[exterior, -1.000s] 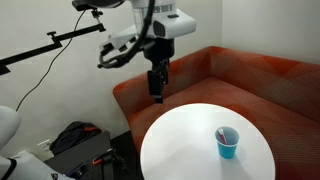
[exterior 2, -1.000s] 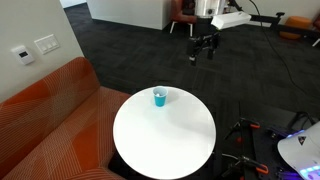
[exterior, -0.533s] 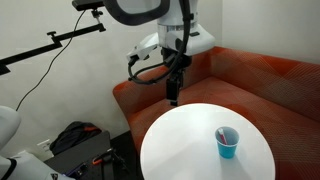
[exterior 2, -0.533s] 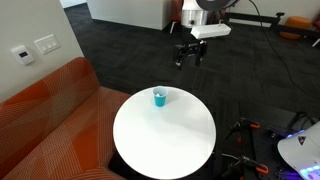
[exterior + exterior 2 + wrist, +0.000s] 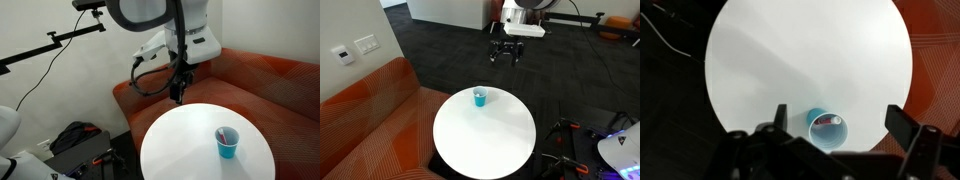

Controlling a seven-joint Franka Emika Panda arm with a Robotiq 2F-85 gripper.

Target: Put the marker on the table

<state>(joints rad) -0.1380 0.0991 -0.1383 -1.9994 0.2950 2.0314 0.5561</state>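
The marker (image 5: 221,133) stands tilted inside the blue cup (image 5: 228,144), its upper end staying within the rim. The cup rests upright on the white round table (image 5: 185,140), towards one edge of the top.

The gripper (image 5: 177,96) hangs well above the table, pointing down, and touches nothing. In the wrist view the jaws stand wide apart and empty, one finger (image 5: 780,116) to each side of the frame. The cup (image 5: 827,129) shows between them, far below, slightly nearer this finger than the opposite one. The marker can be made out clearly inside the cup in that view.

In both exterior views the cup is well apart from the jaws, lower down and offset across the table top (image 5: 480,135). No object lies between the jaws and the cup (image 5: 479,97).

Surroundings: the reddish-brown corner sofa (image 5: 265,85) wraps around the table behind and beneath the gripper (image 5: 504,58). A black boom stand (image 5: 55,40) and dark equipment on the floor (image 5: 75,142) sit well clear of the jaws.
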